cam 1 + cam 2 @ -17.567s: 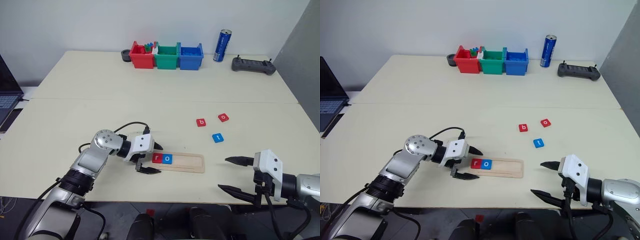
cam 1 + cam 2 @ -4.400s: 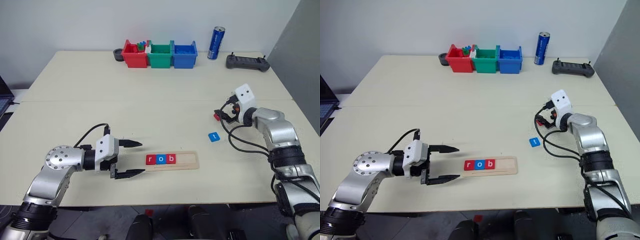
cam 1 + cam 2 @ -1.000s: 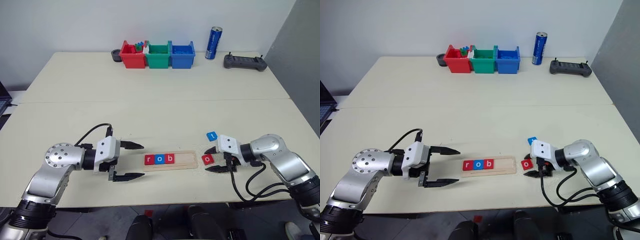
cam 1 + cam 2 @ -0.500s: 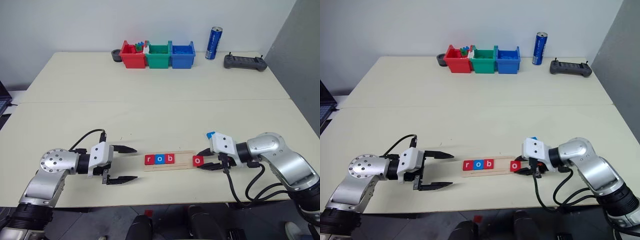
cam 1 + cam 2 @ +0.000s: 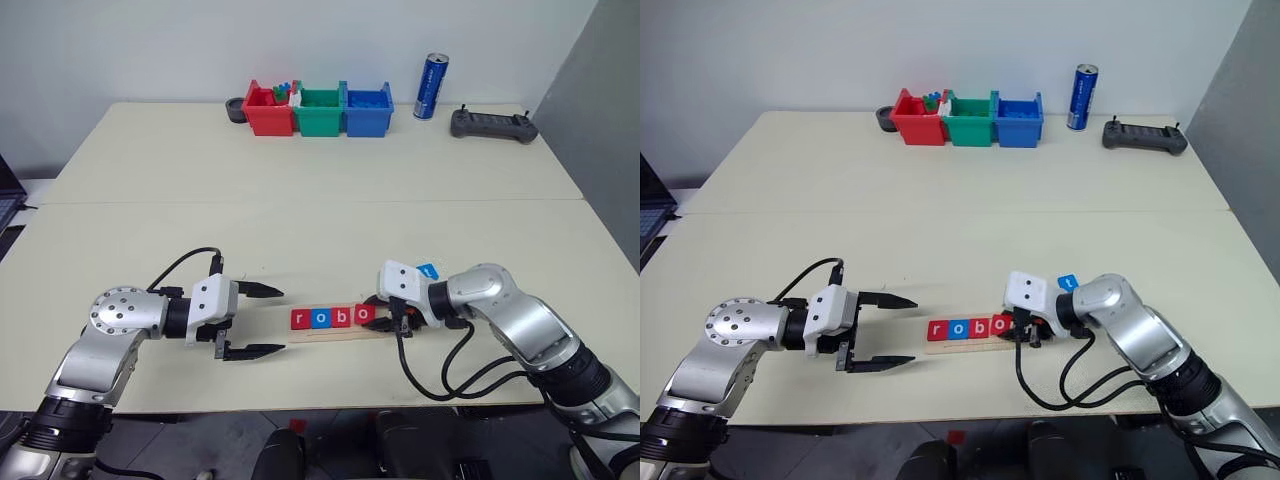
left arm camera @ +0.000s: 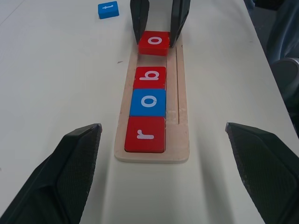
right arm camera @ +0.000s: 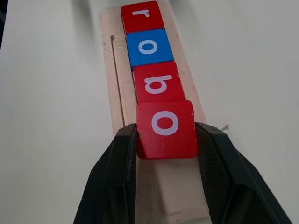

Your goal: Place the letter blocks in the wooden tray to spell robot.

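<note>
The right gripper (image 7: 166,135), its fingers clamped on the red o block (image 7: 165,128), has carried it from the table into the wooden tray (image 5: 385,328) beside b, leaving only the blue t block (image 5: 427,271) at two o'clock, while the left gripper (image 5: 250,320) waits wide at nine o'clock.

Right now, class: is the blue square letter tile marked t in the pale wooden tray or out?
Out: blue t tile lies on the table beside the tray.

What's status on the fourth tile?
Right gripper shut on red o block, over wooden tray beside b. Left gripper open, idle. Blue t block on table. Nothing blocking.
</note>
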You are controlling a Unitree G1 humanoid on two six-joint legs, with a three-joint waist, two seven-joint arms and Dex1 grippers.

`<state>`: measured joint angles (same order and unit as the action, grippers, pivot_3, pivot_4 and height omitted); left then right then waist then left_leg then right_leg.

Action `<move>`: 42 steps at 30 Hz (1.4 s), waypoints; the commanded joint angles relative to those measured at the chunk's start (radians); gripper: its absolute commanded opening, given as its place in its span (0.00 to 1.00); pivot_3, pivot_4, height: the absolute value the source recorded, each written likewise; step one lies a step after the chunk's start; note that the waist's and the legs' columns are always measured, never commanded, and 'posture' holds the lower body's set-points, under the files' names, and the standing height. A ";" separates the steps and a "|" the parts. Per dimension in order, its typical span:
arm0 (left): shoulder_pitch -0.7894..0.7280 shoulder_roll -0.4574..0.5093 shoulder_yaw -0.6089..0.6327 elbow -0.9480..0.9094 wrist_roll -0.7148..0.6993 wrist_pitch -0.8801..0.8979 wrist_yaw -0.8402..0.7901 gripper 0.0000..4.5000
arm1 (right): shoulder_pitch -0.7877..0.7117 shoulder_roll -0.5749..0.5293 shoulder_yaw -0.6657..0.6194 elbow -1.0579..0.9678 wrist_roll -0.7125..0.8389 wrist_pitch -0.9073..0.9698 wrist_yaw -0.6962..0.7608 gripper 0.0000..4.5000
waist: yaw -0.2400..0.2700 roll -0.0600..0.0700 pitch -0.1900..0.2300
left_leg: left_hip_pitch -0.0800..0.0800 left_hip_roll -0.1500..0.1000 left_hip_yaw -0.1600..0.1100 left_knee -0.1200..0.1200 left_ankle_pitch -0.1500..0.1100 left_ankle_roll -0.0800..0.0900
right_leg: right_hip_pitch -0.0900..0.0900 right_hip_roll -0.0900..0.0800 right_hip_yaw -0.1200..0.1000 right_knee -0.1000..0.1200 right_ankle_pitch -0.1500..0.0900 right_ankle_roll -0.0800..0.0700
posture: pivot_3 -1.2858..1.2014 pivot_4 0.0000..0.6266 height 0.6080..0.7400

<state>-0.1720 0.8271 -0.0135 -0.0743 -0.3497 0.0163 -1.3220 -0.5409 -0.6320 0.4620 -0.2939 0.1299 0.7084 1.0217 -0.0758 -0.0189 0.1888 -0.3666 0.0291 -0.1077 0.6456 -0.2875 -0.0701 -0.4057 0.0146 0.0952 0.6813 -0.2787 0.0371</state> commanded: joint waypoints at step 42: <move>0.008 0.004 0.013 -0.106 -0.021 0.056 0.045 1.00 | 0.008 -0.057 -0.073 -0.098 -0.031 -0.026 0.022 0.64 | 0.000 0.000 0.000 | 0.000 0.000 0.000 0.000 0.000 0.000 | 0.000 0.000 0.000 0.000 0.000 0.000 | 0.52 0.24 1.00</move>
<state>-0.1592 0.8250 -0.0139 -0.1477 -0.3532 0.0662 -1.2782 -0.5427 -0.6728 0.4128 -0.3514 0.0928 0.6826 1.0424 -0.0754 -0.0190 0.1888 -0.3671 0.0289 -0.1081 0.6457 -0.2875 -0.0701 -0.4057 0.0144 0.0949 0.6812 -0.2787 0.0371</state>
